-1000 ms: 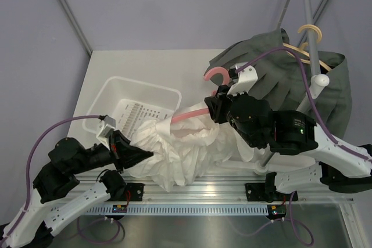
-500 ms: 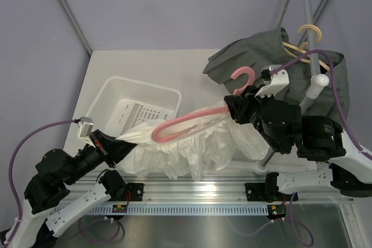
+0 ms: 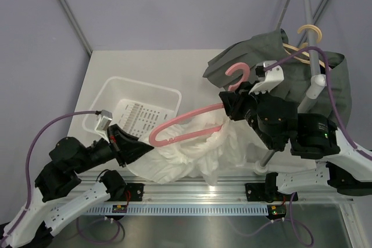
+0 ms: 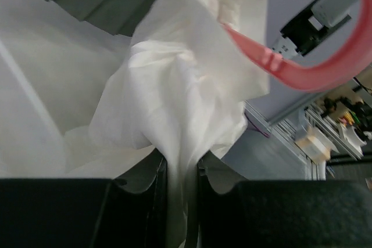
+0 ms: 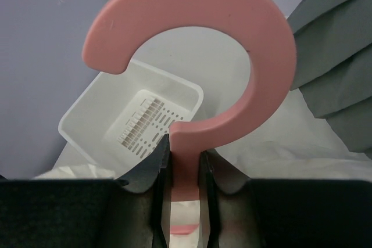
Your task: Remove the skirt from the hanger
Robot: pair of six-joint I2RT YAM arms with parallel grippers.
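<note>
While the right end effector [image 5: 185, 155] clamps shut on the neck of the pink hanger [image 5: 273, 56], the left end effector [image 4: 181, 169] at 8 o'clock pinches the white skirt [image 4: 174, 97], draped under the hanger's 2-to-8-o'clock bar above the near edge of the table [image 3: 145, 65].

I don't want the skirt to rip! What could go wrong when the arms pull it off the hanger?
The left gripper pinches only a thin fold of the white skirt, so it might slip out. The skirt hangs bunched from the pink hanger, so pulling could snag it. The right gripper holds just the hanger's narrow neck, which might twist.
</note>
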